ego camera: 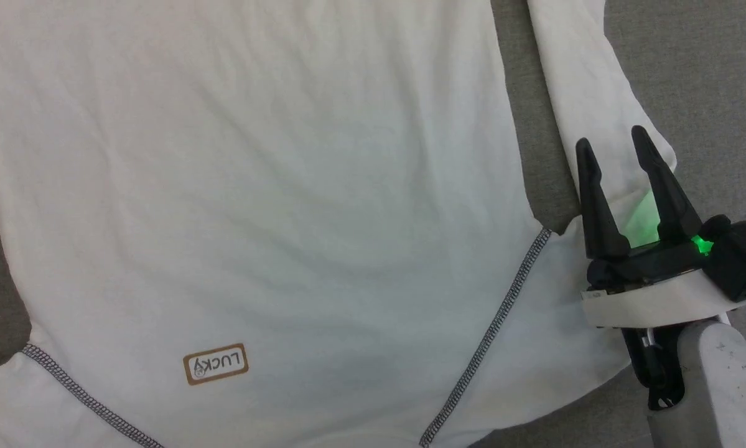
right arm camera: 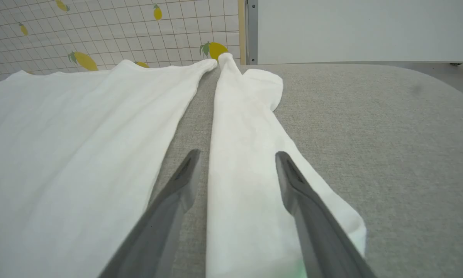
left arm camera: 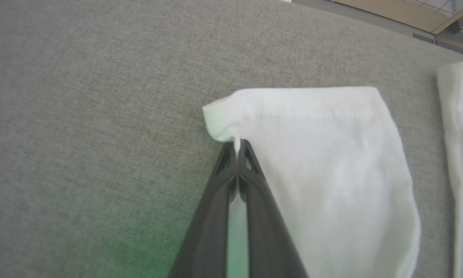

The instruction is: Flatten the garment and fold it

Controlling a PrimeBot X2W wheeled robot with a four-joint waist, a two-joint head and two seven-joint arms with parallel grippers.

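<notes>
We see the garment [ego camera: 273,186] run off the head view's top, left and bottom edges. The right forearm [ego camera: 715,386] is cut at the lower corner. The left gripper [left arm camera: 237,143] covers the fold of cloth it pinches.

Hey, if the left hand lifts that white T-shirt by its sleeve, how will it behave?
Probably floppy: the T-shirt lies in soft wrinkles, and its sleeve bunches where the left hand pinches it. Likely it would drape and trail, not rise whole. It looks thin and light, so the rest may drag across the grey surface.
</notes>
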